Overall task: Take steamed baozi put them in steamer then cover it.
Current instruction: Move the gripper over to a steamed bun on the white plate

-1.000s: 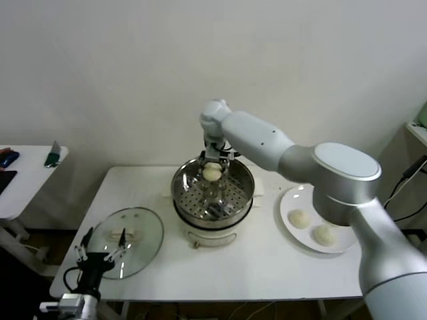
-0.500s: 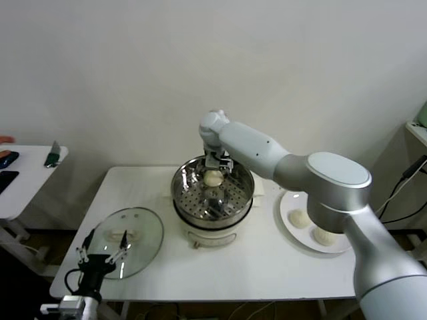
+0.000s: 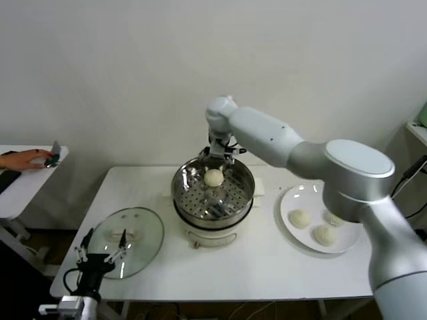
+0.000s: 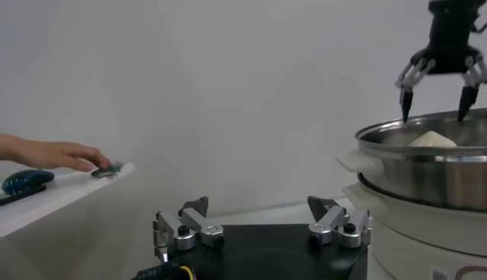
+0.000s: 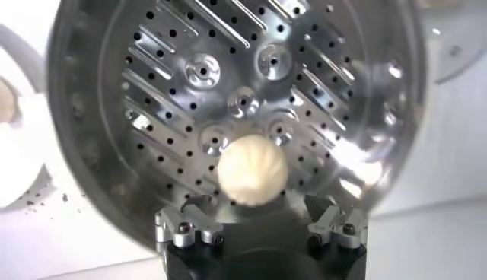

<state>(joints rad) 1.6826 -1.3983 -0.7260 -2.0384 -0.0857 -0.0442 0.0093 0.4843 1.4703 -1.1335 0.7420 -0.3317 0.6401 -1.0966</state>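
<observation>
1. Left gripper (image 3: 100, 257) parked at table's (image 3: 267, 260) near-left corner, fingers spread, holding nothing, just beside the cover (image 3: 127, 240) lying flat.
2. Steamer (image 3: 213, 193) centre: one steamed baozi (image 3: 213, 177), smooth cream-white, on perforated floor. Right gripper (image 3: 221, 155) above it, fingers apart, clear of bun.
3. Plate (image 3: 293, 233) right: three buns.
4. Pleated bun top (image 5: 252, 170) seen only in right wrist view.

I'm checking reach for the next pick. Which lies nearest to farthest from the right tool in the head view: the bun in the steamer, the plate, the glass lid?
From the right tool, open above the steamer's far rim:
1. Bun in the steamer, just below it.
2. Plate, on the robot's right.
3. Glass lid, near the left front corner.
</observation>
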